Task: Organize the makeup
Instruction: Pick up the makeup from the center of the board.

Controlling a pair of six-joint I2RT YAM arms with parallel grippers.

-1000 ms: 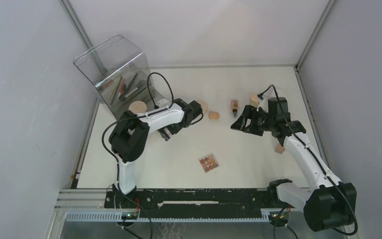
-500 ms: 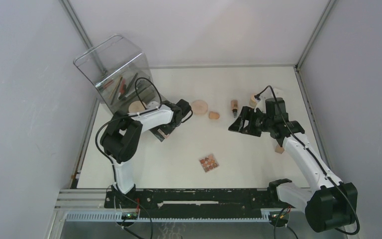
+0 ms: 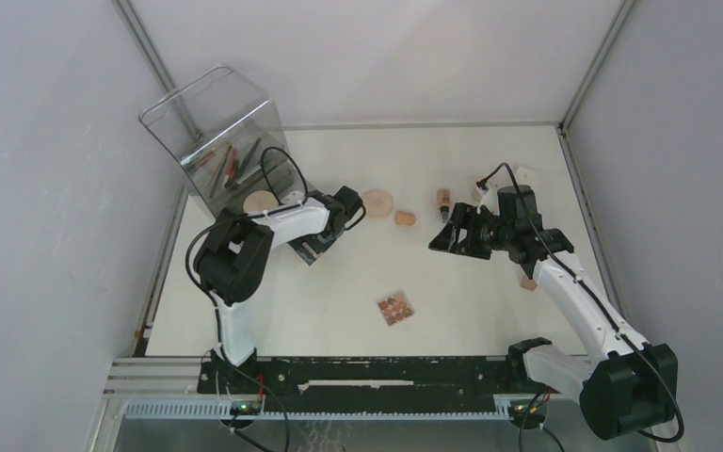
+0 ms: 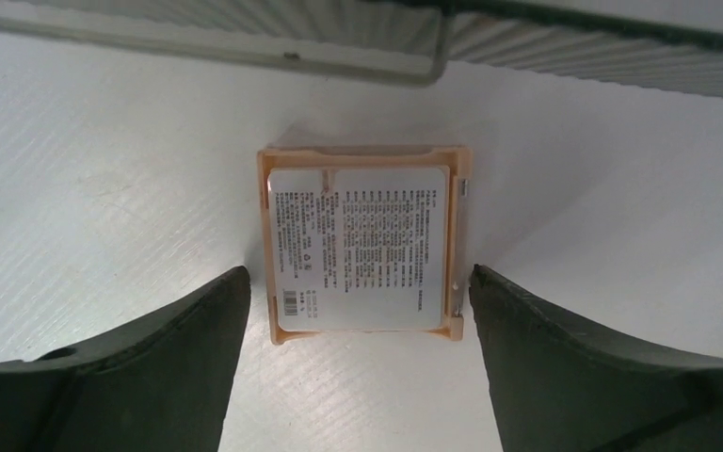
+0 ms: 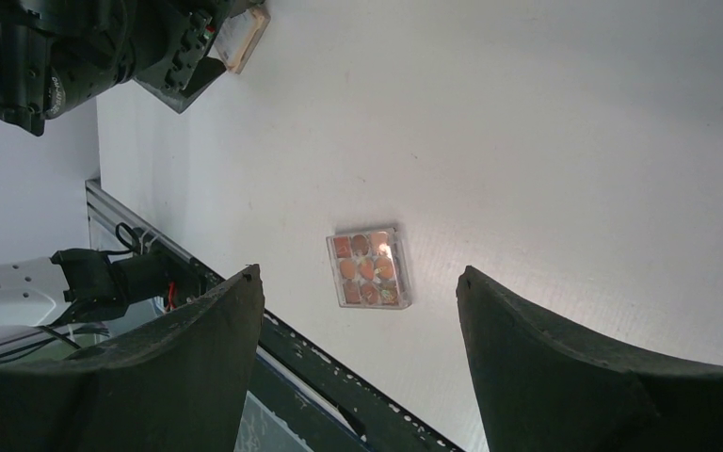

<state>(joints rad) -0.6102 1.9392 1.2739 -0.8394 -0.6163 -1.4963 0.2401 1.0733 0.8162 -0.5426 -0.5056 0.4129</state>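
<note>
The makeup lies scattered over the white table (image 3: pixel 452 311). A peach square palette (image 4: pixel 365 247) lies label-up between the fingers of my left gripper (image 4: pixel 358 275), which is open and not touching it. That left gripper (image 3: pixel 315 247) sits low near the clear organizer (image 3: pixel 215 132), which holds pencils and brushes (image 3: pixel 235 162). My right gripper (image 3: pixel 445 237) hangs open and empty at mid-table. Its wrist view shows a clear palette of orange pans (image 5: pixel 369 267) far below the right gripper (image 5: pixel 358 275); the same palette (image 3: pixel 395 307) shows from above. A peach disc (image 3: pixel 261 201) (image 3: pixel 377 201), a beige sponge (image 3: pixel 405 218) and a tan bottle (image 3: pixel 443 201) lie between the arms.
Small white items (image 3: pixel 525 173) (image 3: pixel 481 191) lie at the back right, behind the right arm. Another sponge (image 3: pixel 528 282) rests beside the right forearm. Grey walls close the table in on three sides, and a black rail (image 3: pixel 377 372) runs along the near edge.
The left arm drew back leftward, uncovering the middle peach disc, and settled over the peach palette, its jaws narrowing slightly. The right gripper edged a little left.
</note>
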